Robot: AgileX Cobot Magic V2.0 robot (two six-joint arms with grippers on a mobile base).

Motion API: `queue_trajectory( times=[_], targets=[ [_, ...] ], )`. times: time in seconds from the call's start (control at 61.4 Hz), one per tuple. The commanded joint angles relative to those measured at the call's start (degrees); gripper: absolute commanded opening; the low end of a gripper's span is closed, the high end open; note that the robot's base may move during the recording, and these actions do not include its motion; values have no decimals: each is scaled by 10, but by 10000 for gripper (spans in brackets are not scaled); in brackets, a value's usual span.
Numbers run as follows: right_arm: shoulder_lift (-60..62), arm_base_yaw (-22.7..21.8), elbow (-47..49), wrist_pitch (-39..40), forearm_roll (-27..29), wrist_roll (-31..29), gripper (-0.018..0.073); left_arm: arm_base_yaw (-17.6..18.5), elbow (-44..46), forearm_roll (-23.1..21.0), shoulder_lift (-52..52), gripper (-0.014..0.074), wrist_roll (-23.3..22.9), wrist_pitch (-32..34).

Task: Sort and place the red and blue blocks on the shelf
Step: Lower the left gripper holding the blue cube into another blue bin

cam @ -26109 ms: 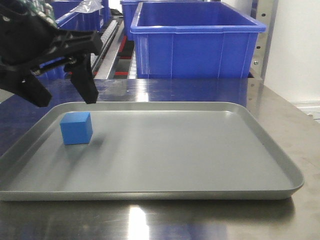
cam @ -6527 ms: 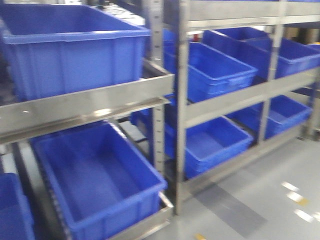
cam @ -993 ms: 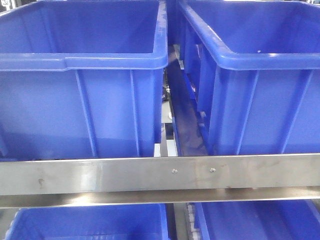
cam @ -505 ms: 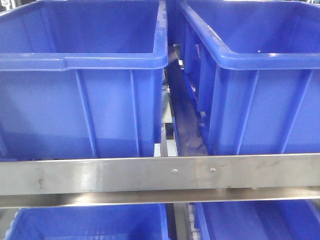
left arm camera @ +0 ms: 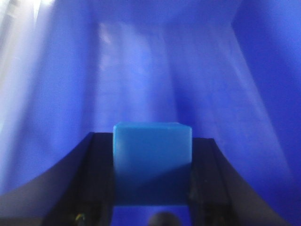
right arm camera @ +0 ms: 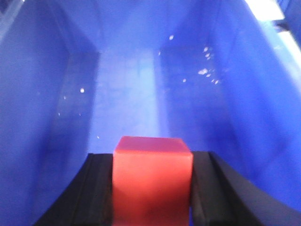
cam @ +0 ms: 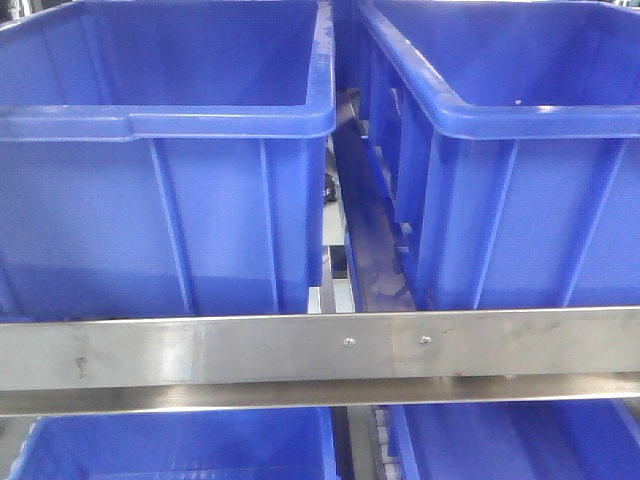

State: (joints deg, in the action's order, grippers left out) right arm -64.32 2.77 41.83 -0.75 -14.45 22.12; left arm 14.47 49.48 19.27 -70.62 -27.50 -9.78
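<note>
In the left wrist view my left gripper (left arm camera: 152,165) is shut on the blue block (left arm camera: 152,160), which fills the gap between the black fingers (left arm camera: 99,179); behind it is the inside of a blue bin (left arm camera: 141,70). My right gripper (right arm camera: 152,181) is shut on the red block (right arm camera: 152,174) in the right wrist view, held inside a blue bin (right arm camera: 131,84). The front view shows the shelf with its brushed-metal crossbar (cam: 320,350) and no gripper or block.
Two large blue bins stand side by side on the shelf, the left bin (cam: 165,170) and the right bin (cam: 520,160), with a narrow roller gap (cam: 365,250) between them. Two more blue bins (cam: 180,445) sit on the level below.
</note>
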Motion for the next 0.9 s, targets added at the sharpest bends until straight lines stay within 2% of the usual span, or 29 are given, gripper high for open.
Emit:
queue_trajectory(
  times=[0.0,0.358,0.505,0.602,0.684,0.765,0.879],
  targets=[
    [-2,-3,22,57,-9,-3,48,5,38,4,-10,123,0,49],
    [-15,-3,22,70,-9,-3,75,5,48,-1,-35,125,0,49],
    [-17,-3,22,79,-9,-3,194,5,48,-1,-35,126,0,48],
    [-17,-3,22,85,-10,-4,330,5,48,-1,-35,132,0,48],
    [-17,-3,22,85,-10,-4,421,5,48,-1,-35,187,0,48],
    [-17,-3,22,82,-12,-4,485,5,48,-1,-35,298,0,48],
    [-17,-3,22,79,-24,-4,493,5,48,-1,-35,462,0,48]
  ],
)
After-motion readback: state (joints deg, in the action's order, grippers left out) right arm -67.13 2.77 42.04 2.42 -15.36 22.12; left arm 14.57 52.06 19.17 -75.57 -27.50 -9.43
